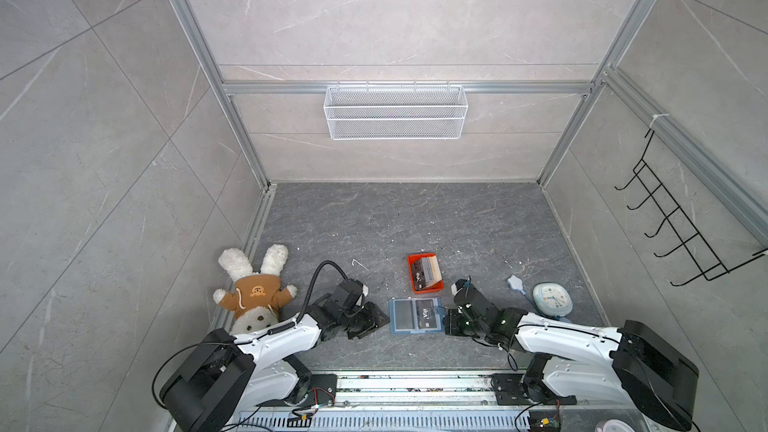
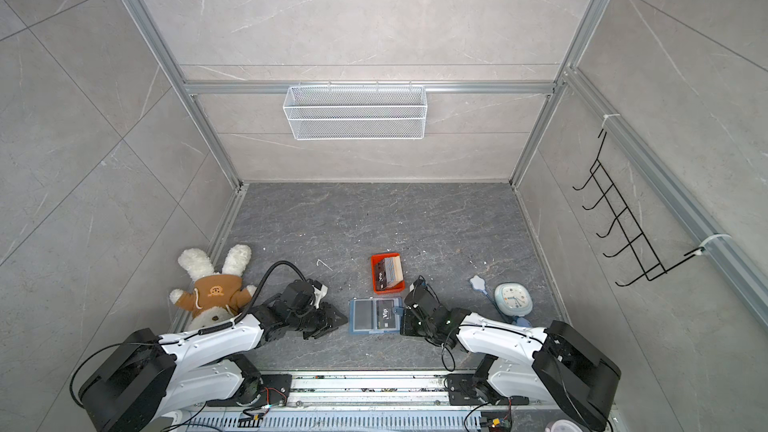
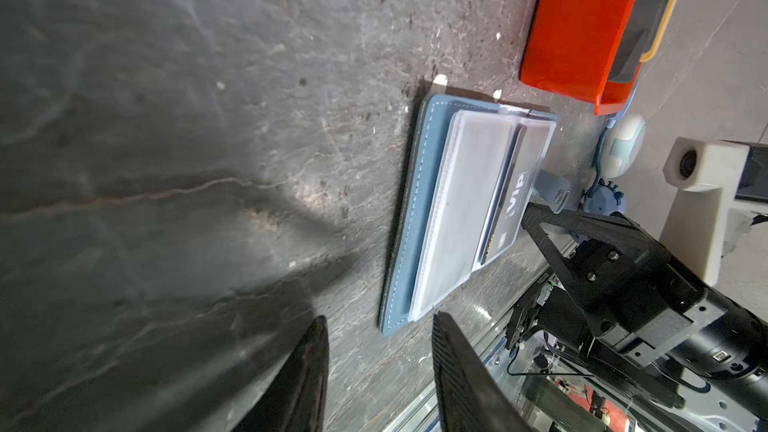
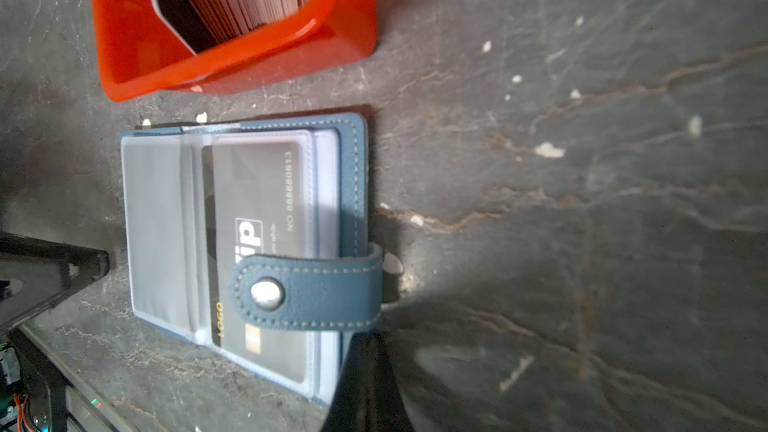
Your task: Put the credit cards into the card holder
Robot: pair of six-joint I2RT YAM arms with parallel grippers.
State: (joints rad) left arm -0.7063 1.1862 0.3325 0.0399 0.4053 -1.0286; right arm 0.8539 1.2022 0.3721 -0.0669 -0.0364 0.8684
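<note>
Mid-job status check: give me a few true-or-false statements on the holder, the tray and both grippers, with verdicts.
1. The card holder lies open on the table. True.
2. A VIP card sits in one of its clear pockets. True.
3. The orange tray is empty. False: credit cards stand stacked in it.
4. The left gripper holds a card. False: its jaws stand open and empty, beside the holder.
5. The right gripper is shut, at the holder's tab edge. True.
</note>
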